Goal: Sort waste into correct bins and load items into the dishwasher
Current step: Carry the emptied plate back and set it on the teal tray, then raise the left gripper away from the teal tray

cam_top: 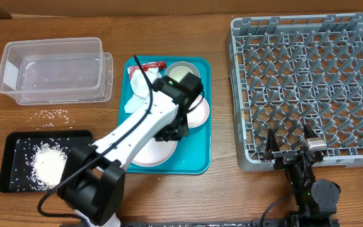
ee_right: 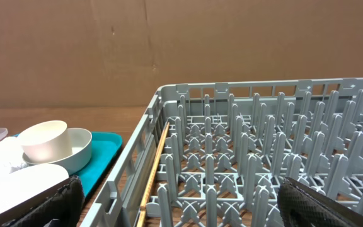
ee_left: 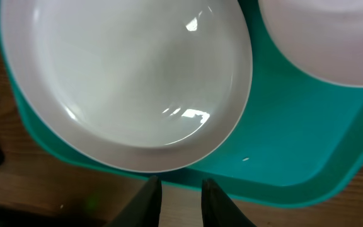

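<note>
One item is seemingly being loaded: the left gripper [ee_left: 180, 192], narrow and empty, is hovering by the white plate [ee_left: 125, 82] on the teal tray [ee_left: 295, 145], needing to spread for its rim; the right gripper [cam_top: 288, 142] is hanging wide by the dish rack [cam_top: 236, 88].

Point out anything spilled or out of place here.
Loose rice grains lie scattered on the bare wood between the clear tub and the black tray, outside either bin. More rice is heaped in the tray. A thin wooden stick also appears to lie in the rack, along one wall.
</note>
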